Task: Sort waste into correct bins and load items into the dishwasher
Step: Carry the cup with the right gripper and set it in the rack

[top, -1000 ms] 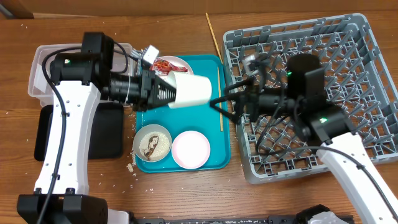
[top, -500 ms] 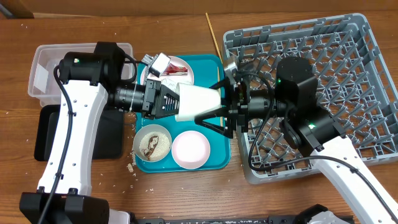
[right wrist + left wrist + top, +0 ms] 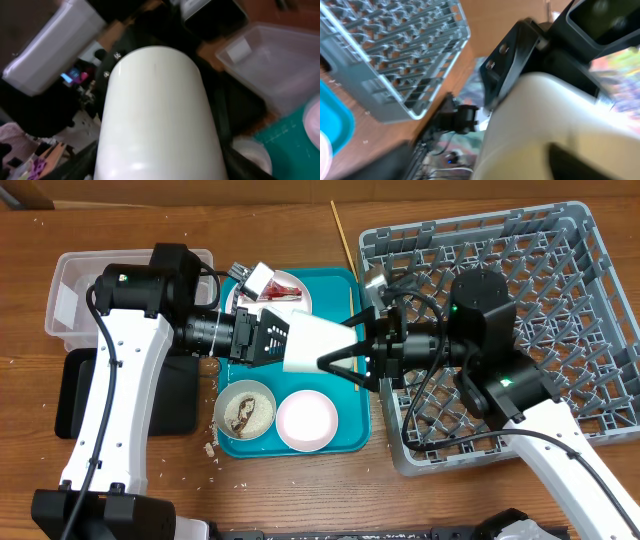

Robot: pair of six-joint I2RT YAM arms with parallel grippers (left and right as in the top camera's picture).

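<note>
The small white cup (image 3: 315,345) hangs on its side above the teal tray (image 3: 350,430), between both grippers. My left gripper (image 3: 268,340) stands at its left end with the jaws spread wide. My right gripper (image 3: 336,348) comes from the dish rack (image 3: 520,310) side, its fingers pressed on both flanks of the cup (image 3: 157,115). In the left wrist view the cup (image 3: 555,125) fills the lower right and blurs. A plate carries the red wrapper (image 3: 280,285) and the crumpled paper (image 3: 256,277). The bowl (image 3: 245,410) holds rice and a brown lump, beside the pinkish dish (image 3: 306,421).
The clear tub (image 3: 70,290) and the black tray (image 3: 75,400) lie at the left under my left arm. One chopstick (image 3: 345,240) lies on the table behind the tray. Loose rice grains (image 3: 212,450) dot the wood by the bowl.
The left arm carried the cup rightward and the right gripper came in from the rack to meet it. The right fingers closed onto the cup, and the left jaws spread apart.
</note>
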